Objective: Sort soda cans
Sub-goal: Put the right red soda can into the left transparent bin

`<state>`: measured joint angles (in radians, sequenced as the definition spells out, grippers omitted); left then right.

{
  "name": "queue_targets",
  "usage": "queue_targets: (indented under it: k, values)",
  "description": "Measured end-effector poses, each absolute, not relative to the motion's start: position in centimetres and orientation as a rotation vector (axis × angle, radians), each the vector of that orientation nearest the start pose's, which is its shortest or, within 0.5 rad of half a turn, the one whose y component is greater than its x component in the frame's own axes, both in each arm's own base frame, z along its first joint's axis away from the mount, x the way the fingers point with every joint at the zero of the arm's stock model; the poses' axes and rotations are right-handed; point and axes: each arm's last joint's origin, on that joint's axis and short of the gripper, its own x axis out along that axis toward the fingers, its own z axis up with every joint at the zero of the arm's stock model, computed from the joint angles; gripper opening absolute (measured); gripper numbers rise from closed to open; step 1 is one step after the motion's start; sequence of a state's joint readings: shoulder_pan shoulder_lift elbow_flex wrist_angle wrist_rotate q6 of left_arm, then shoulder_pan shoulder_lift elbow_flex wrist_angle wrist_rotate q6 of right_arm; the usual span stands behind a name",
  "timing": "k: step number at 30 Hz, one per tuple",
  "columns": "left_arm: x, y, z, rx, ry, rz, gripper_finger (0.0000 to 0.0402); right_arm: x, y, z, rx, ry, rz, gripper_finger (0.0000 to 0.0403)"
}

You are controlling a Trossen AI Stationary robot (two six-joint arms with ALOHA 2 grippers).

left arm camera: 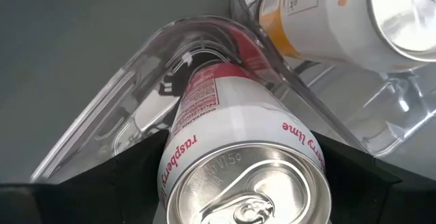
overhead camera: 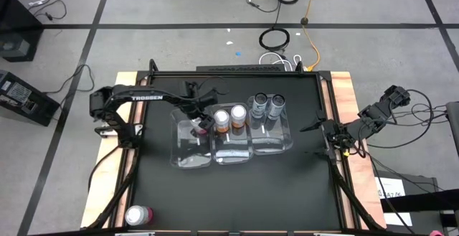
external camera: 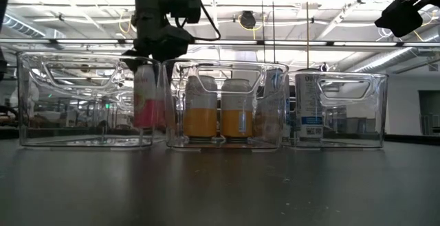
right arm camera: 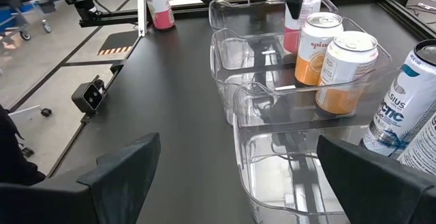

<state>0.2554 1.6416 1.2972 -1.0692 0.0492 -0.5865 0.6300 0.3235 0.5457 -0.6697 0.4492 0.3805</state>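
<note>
My left gripper (overhead camera: 203, 124) points down into the left clear bin (overhead camera: 188, 156) and is shut on a pink soda can (left arm camera: 238, 163), which also shows in the low view (external camera: 144, 102). Two orange cans (overhead camera: 229, 118) stand in the middle bin (overhead camera: 231, 153). Two grey cans (overhead camera: 267, 105) stand in the right bin (overhead camera: 276, 144). Another pink can (overhead camera: 138, 214) stands on the table near its front left corner. My right gripper (overhead camera: 314, 140) waits open at the table's right edge, with nothing between its fingers. My left gripper pinches the pink can's upper wall (left arm camera: 172, 161), just below the silver top, between its two fingers (left arm camera: 122, 173), one on each side. They come from above, pointing down. The can hangs upright inside the left bin, its base seemingly a little above the bin's floor (external camera: 146, 128).
The three bins stand side by side in the middle of the black table (overhead camera: 237, 200), their walls touching. The orange cans stand just beyond the left bin's wall, close to the held can. The table's near half is bare apart from the lone pink can.
</note>
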Motion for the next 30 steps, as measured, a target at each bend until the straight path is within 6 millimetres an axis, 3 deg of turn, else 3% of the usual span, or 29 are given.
queue_targets:
  k: [9, 30]
  values:
    - [29.77, 7.62, 24.36, -0.702, 1.306, 0.586, 0.0338, 7.20, 3.70, 25.93, 0.145, 0.411, 0.102, 0.0389]
    - [29.82, 7.61, 24.37, -0.647, 1.290, 0.639, 0.0340, 7.21, 3.70, 25.93, 0.144, 0.411, 0.103, 0.0389]
